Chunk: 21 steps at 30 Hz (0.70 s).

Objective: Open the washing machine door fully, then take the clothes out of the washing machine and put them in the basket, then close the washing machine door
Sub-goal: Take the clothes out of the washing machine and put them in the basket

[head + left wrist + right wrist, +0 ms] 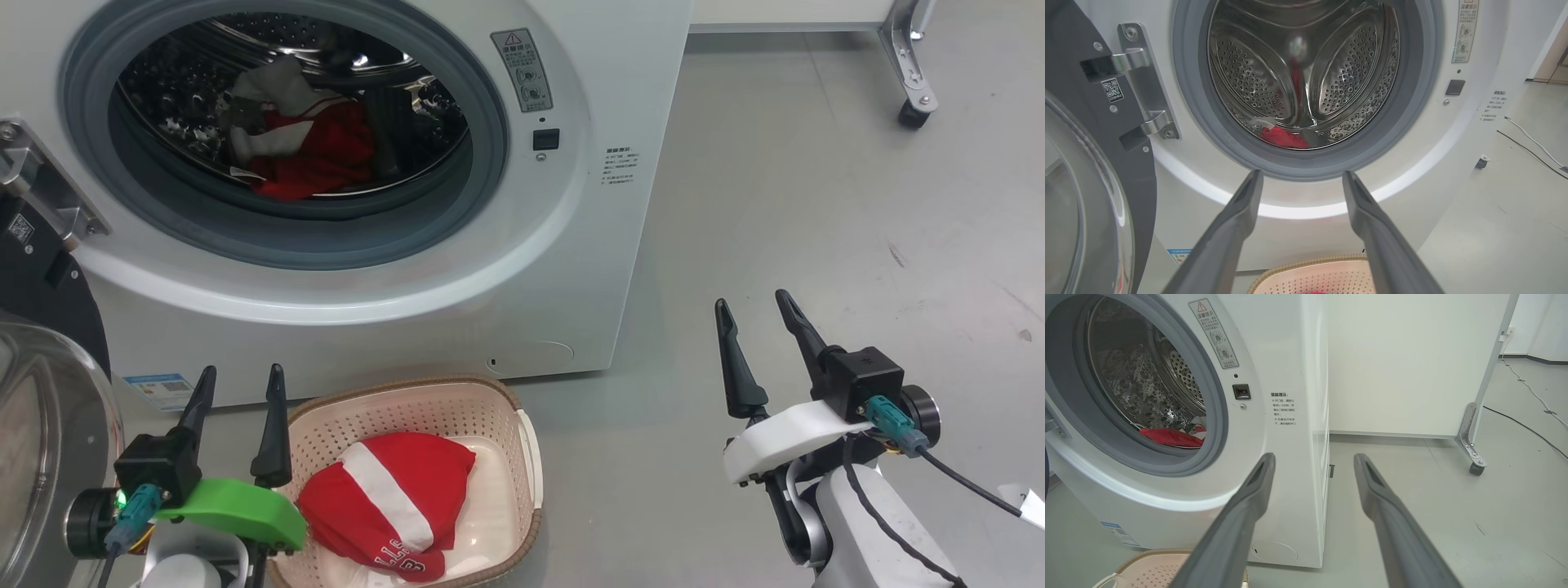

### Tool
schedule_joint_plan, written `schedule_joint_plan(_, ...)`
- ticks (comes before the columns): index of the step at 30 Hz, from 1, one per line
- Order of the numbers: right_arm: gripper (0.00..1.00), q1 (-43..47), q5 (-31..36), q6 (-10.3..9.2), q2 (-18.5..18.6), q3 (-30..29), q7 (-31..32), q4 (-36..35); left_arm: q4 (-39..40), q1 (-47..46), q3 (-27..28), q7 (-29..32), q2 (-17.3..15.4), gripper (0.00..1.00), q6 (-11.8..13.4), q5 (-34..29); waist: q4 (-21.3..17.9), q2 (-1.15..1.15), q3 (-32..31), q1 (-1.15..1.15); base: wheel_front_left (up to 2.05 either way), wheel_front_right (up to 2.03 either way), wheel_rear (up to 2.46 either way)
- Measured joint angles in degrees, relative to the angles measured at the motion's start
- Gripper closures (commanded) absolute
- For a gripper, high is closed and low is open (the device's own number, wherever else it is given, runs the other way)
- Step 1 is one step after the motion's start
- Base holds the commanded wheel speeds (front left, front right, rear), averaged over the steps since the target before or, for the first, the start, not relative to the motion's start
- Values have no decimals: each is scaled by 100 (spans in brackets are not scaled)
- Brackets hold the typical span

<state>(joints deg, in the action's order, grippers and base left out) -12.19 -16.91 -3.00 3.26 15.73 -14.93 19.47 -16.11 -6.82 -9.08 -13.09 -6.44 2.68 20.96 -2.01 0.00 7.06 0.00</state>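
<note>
Head view: left gripper, right gripper both spread, empty. Basket beside left gripper holds one red garment. Door open at left. More clothes low in drum; suggest low reach over gasket, pinch thick fold.

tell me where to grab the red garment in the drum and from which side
The red garment's bunched front fold. Come straight in from the front, over the gasket's lower lip, jaws open: it lies crumpled low in the drum, so a downward pinch should catch cloth.
</note>
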Motion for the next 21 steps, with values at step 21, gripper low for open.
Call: schedule_joint_plan(21,0,5,78,42,-3,-8,0,-78,779,338,5,302,-49,0,115,2,-23,0,104,0,0,0,0)
